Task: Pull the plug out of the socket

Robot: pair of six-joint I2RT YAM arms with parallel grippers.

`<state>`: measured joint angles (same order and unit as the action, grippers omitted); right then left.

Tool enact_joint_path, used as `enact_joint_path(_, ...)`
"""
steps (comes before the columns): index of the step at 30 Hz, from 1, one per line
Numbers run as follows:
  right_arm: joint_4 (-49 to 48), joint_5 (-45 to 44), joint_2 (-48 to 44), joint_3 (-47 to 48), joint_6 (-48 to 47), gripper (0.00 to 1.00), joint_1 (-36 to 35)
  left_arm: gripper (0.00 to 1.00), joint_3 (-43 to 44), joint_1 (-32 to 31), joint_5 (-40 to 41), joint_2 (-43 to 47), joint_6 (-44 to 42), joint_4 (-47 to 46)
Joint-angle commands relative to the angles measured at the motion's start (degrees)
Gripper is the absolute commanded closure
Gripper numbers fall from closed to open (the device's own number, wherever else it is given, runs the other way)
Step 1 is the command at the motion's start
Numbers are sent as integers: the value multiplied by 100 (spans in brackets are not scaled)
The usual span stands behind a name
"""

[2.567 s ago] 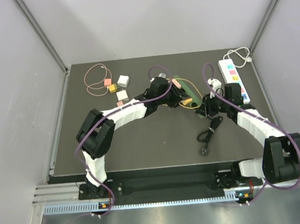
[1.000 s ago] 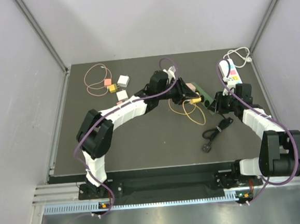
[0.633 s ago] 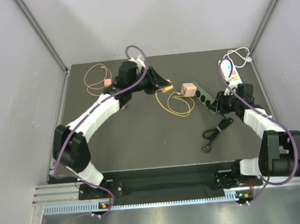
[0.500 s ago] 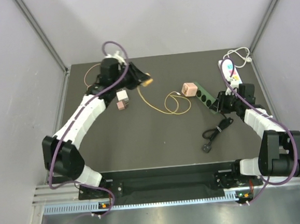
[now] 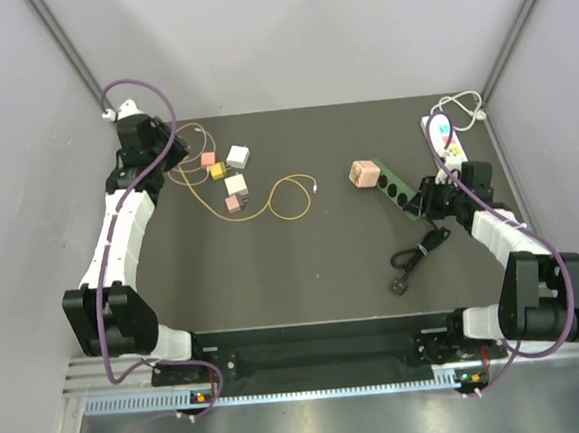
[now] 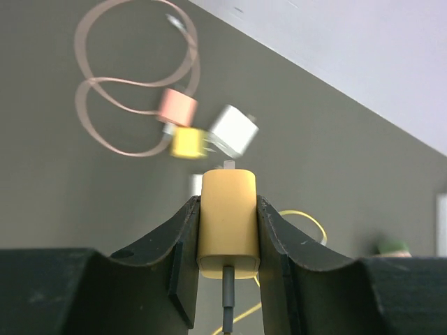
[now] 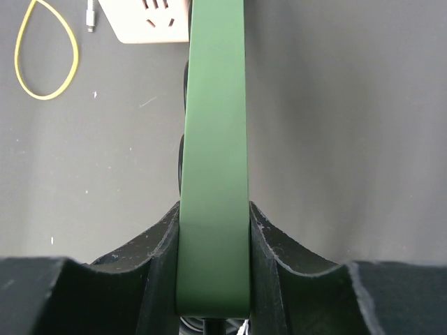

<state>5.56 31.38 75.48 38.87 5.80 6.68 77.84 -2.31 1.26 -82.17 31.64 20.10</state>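
My left gripper [image 5: 167,152] is at the far left back of the table, shut on a yellow plug [image 6: 227,222] held above the mat; its yellow cable [image 5: 280,198] trails over the table. The plug is far from the green socket strip [image 5: 398,189], which has a pink adapter [image 5: 363,175] on its left end. My right gripper [image 5: 430,201] is shut on the strip's right end; in the right wrist view the green strip [image 7: 213,153] fills the gap between the jaws of the gripper [image 7: 213,218].
Small pink [image 5: 208,159], yellow [image 5: 219,170] and white [image 5: 238,156] plugs and a pink cable loop [image 5: 177,143] lie at back left. A white power strip [image 5: 448,145] lies at back right. A black cable [image 5: 411,261] lies in front of the right gripper.
My left arm has swung left and back with the yellow plug, away from the green strip, dragging the yellow cable along. The right gripper has stayed on the strip.
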Motion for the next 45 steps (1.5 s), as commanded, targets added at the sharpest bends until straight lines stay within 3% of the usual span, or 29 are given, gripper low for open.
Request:
enact_joint_path(1,-706,334,-297,68,-35,100,88,100,213,352,304,-1,-289,-471)
enact_joint_path(6,-706,378,-253,85,-35,100,88,100,653,380,770,60,-553,-445)
enact_joint_path(20,-697,369,-253,77,-53,100,88,100,626,389,2150,887,-1160,-788)
enact_joint_path(25,-697,378,-218,103,-53,100,88,100,575,380,1291,694,-854,-595)
enact_joint_path(31,-688,378,-271,94,-62,100,114,100,-523,380,-271,342,-220,-1129)
enact_joint_path(36,-671,413,-227,103,-70,100,123,100,-1438,389,-881,-175,246,-1911)
enact_joint_path(45,-635,519,-157,129,-106,100,123,97,-1290,389,-1690,-1757,343,-2107)
